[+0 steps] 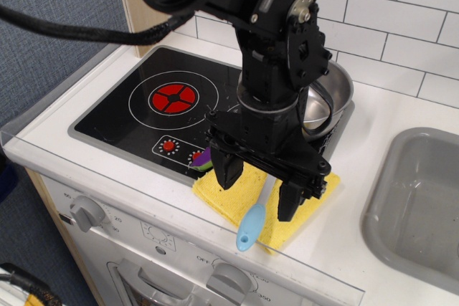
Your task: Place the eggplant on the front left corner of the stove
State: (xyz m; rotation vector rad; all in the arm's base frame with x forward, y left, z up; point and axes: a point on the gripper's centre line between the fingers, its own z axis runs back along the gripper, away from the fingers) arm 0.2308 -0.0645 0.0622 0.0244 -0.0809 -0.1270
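The stove [122, 116] is a black glass cooktop with a grey rim on the left of the counter, with a red burner disc [173, 97] in white rings. The eggplant [204, 158] shows only as a small purple and green bit at the stove's front right edge, mostly hidden behind the gripper's left finger [228, 170]. My gripper [259, 185] points down, open and empty, with its fingers low over a yellow cloth. The eggplant lies just left of the left finger, outside the jaws.
A yellow cloth [233, 195] lies at the counter's front, right of the stove. A blue-handled spoon [251, 227] lies on it between the fingers. A metal pot [330, 94] stands behind the arm. A grey sink [423, 198] is at the right. The counter's front edge is close.
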